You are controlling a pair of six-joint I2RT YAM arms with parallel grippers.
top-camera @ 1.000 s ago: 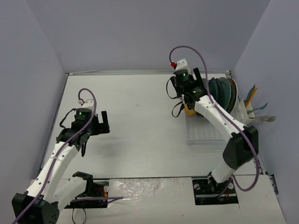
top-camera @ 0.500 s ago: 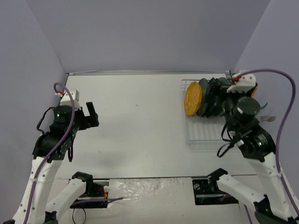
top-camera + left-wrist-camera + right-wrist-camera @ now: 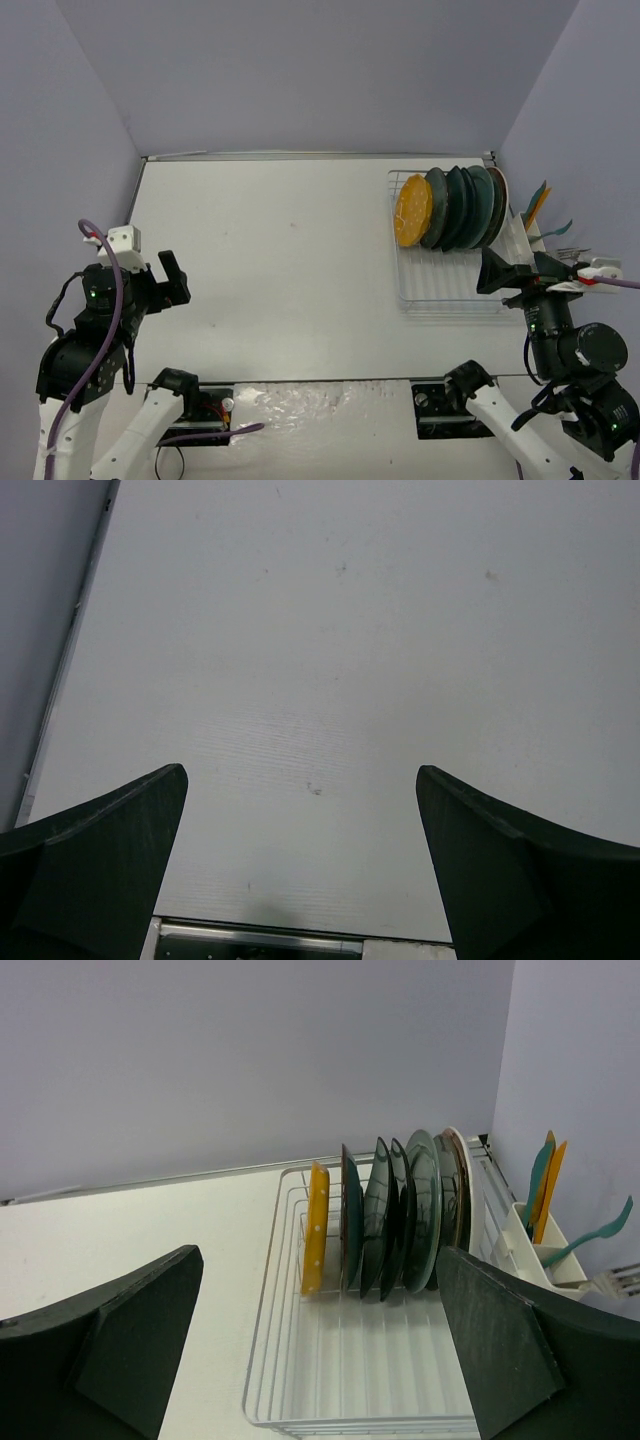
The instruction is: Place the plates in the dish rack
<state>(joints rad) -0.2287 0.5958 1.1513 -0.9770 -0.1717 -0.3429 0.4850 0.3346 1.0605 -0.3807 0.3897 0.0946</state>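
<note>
The dish rack (image 3: 440, 285) sat at far right, the plates (image 3: 460, 205) standing on edge in its back slots. The left gripper (image 3: 300, 870) and right gripper (image 3: 320, 1350) hung released and empty, well apart from it. Such stiff, glossy, breakable plates would likely want pinching at the rim.

This looks like a robotics lab test cell. A white table (image 3: 300, 260) is boxed in by 3 plain lilac walls (image 3: 300, 70) at its left, far and right edges. 2 cabled white arms (image 3: 100, 310) are bolted along its near edge. A wire dish rack (image 3: 440, 285) holding plates (image 3: 460, 205) stands in its far right corner.
</note>
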